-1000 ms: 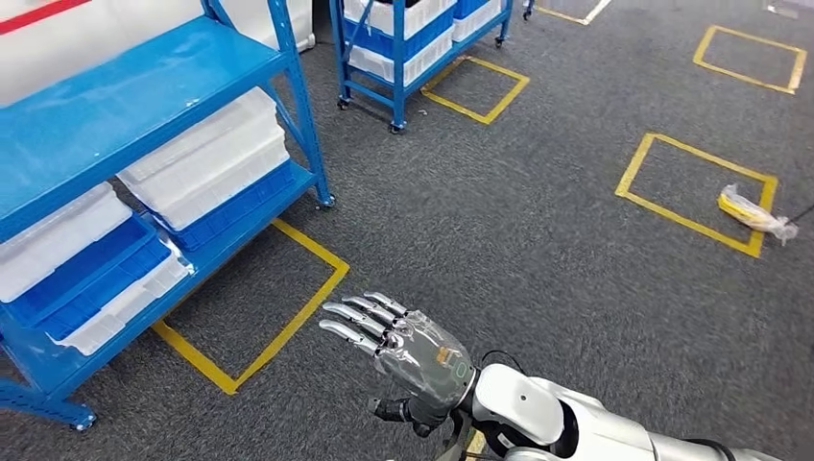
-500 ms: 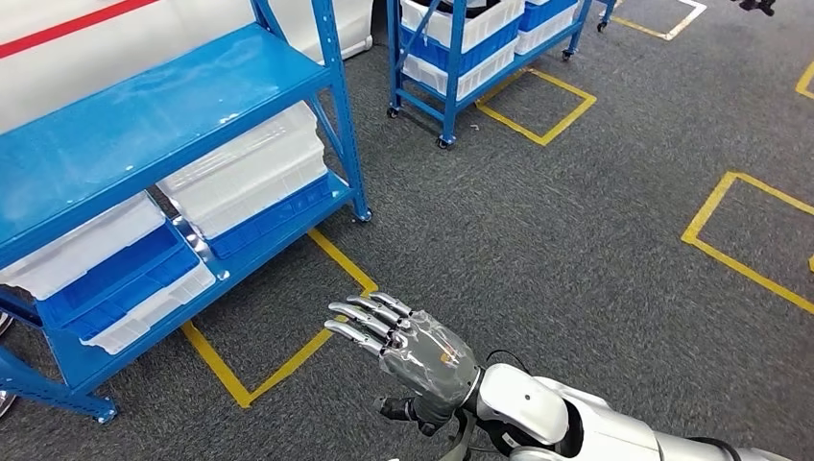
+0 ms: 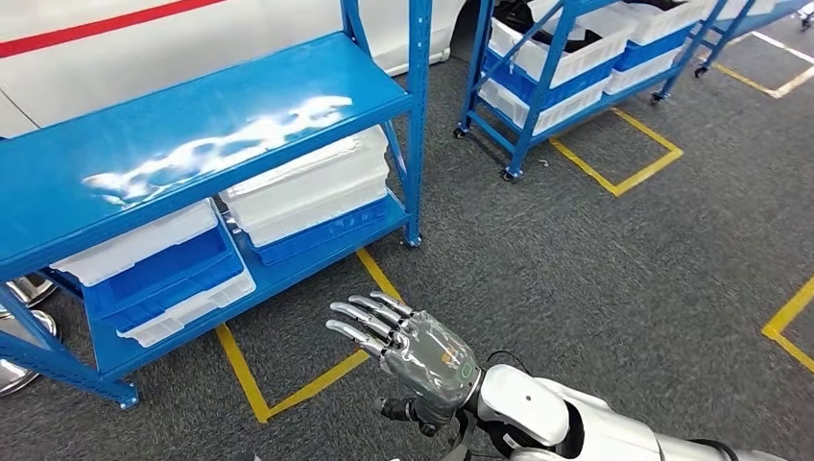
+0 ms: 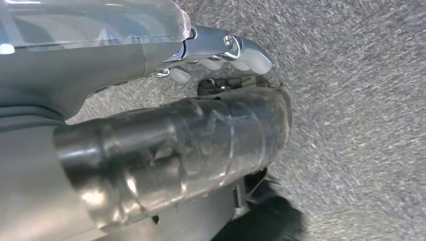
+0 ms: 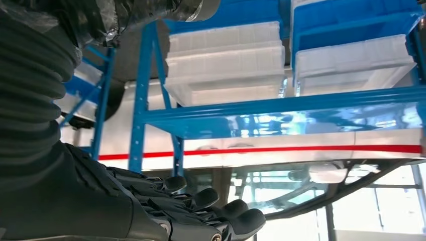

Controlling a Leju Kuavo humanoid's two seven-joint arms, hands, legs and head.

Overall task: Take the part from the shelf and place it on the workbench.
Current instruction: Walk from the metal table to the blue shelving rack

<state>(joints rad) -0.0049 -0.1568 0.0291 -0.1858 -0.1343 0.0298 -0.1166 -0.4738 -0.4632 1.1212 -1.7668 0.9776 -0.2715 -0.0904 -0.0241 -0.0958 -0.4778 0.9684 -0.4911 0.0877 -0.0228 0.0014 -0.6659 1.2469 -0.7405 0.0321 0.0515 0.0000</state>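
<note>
Carpet (image 3: 576, 250), dark grey and marked with yellow taped squares (image 3: 288, 379), runs between the robot and the blue shelf (image 3: 192, 125) that stands ahead and to its left. The right hand (image 3: 403, 351) is raised in front of the body with its silver fingers (image 3: 360, 317) stretched out and slightly apart, holding nothing; the right wrist view shows the dark fingers (image 5: 201, 211) extended toward the shelf with open air around them. The shelf's top board is glossy and bare, catching bright reflections. On the lower board sit stacked white bins (image 3: 307, 187) and blue bins (image 3: 158, 264), one stack toward the right-hand end by the upright post, another toward the left-hand end with a blue bin between white ones. What lies inside these bins cannot be told, so the part itself cannot be picked out. A second blue shelf (image 3: 576, 67) on castors stands further back on the right, loaded with more white and blue bins. A white vehicle with a red stripe (image 3: 96, 24) stands behind the near shelf. A round metallic object (image 3: 19, 331) shows at the near shelf's left foot. The left hand (image 4: 150, 135) hangs over the carpet, its thick grey thumb close to the lens; whether its fingers are spread or curled cannot be told
</note>
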